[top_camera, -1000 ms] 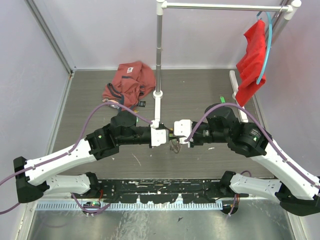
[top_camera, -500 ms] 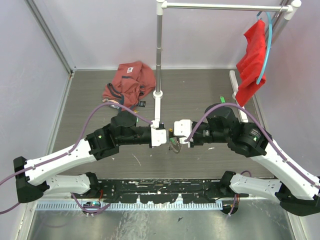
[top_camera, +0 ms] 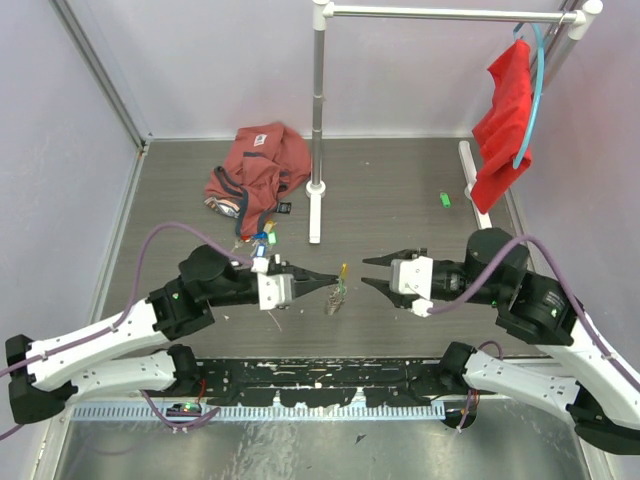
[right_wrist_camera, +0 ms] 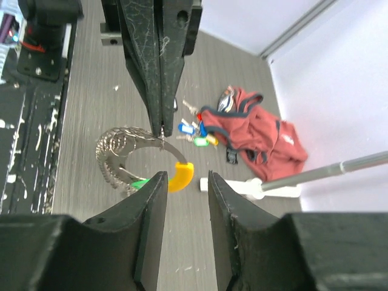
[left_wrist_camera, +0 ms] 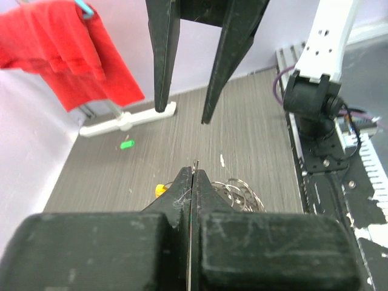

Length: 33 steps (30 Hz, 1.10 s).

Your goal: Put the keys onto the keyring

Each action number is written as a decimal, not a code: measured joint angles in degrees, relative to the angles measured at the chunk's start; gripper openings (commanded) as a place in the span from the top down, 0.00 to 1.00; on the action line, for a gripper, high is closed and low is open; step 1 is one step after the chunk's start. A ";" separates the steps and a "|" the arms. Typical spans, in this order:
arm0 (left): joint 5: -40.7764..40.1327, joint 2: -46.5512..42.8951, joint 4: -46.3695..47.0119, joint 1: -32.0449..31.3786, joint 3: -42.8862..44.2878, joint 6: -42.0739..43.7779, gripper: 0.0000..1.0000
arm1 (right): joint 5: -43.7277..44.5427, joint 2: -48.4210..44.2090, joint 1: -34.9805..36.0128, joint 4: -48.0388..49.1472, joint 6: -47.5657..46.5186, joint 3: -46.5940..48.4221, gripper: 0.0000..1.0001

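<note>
Keyring (top_camera: pixel 336 296) sits at frame centre, apparently pinched by its wire in the left hand (top_camera: pixel 337 283), presumably steadied for threading. Right hand (top_camera: pixel 366 272) faces it, spread and empty. Keys (top_camera: pixel 263 243) lie upper left, beside the red cloth (top_camera: pixel 258 165).

Shiny metal, bright plastic, matt grey wood-grain tabletop (top_camera: pixel 400 190)
The thin wire keyring (right_wrist_camera: pixel 118 154) and its bunched silvery keys gleam; its curved yellow-orange tag (right_wrist_camera: pixel 180 177) looks smooth plastic, like the coloured tags on the loose keys (right_wrist_camera: pixel 191 130). The crumpled red garment (right_wrist_camera: pixel 257 133) is soft cloth; the fingers (right_wrist_camera: pixel 142 242) of the right gripper (right_wrist_camera: pixel 186 177) are matt black, scuffed.
</note>
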 measured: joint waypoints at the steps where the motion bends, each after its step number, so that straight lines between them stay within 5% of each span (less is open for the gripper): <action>1: 0.59 -1.22 2.10 -0.02 -1.51 -0.79 1.00 | -0.96 -0.72 0.00 1.29 0.17 -0.28 0.62; 15: 4.07 -4.22 24.72 -0.09 -10.08 -10.60 1.00 | -12.39 -2.05 0.00 18.29 8.46 -8.15 0.70; 33: 4.28 -3.91 30.18 -0.09 -10.16 -12.96 1.00 | -14.58 -2.29 0.00 22.25 10.75 -8.81 0.78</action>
